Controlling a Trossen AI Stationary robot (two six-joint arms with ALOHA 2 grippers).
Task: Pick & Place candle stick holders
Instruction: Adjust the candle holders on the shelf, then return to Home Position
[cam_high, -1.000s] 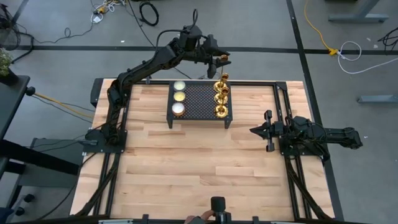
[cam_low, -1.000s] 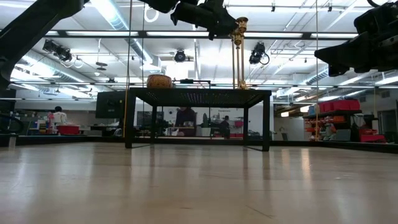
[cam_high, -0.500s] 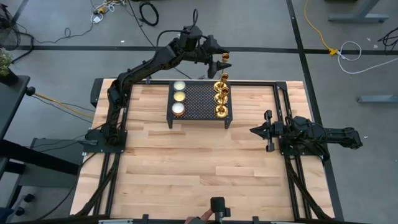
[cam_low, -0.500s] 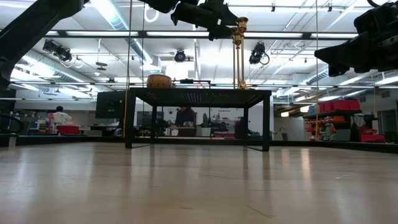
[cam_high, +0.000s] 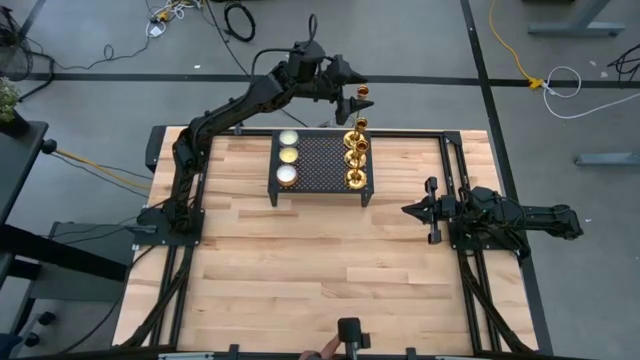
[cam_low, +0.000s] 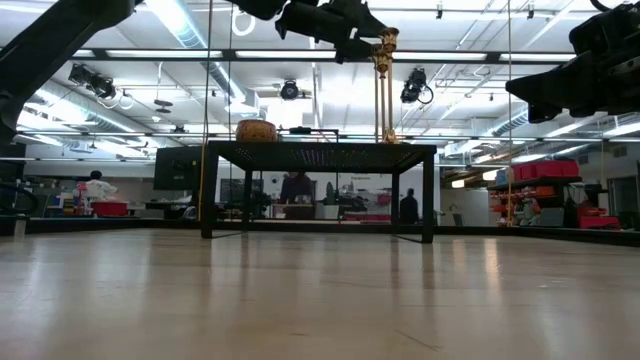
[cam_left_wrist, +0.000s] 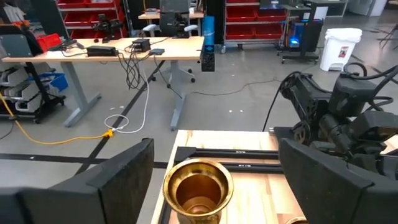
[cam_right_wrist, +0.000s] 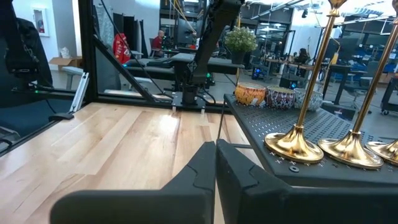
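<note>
Wooden tabletop (cam_high: 320, 260), high view: left pincer (cam_high: 357, 98) sits just beyond the far end of the black mesh rack (cam_high: 322, 165), over the farthest of three candle stick holders (cam_high: 355, 153) standing there; it has spread over the last second. Left wrist view: fingers (cam_left_wrist: 118, 171) flank the cup without touching, so placement looks complete. Right wrist view: right pincer (cam_right_wrist: 215, 163) clenched, empty.

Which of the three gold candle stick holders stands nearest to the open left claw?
The candle stick holder at the far end of the row on the black rack; the left claw is open around its cup, the other two stand farther away.
</note>
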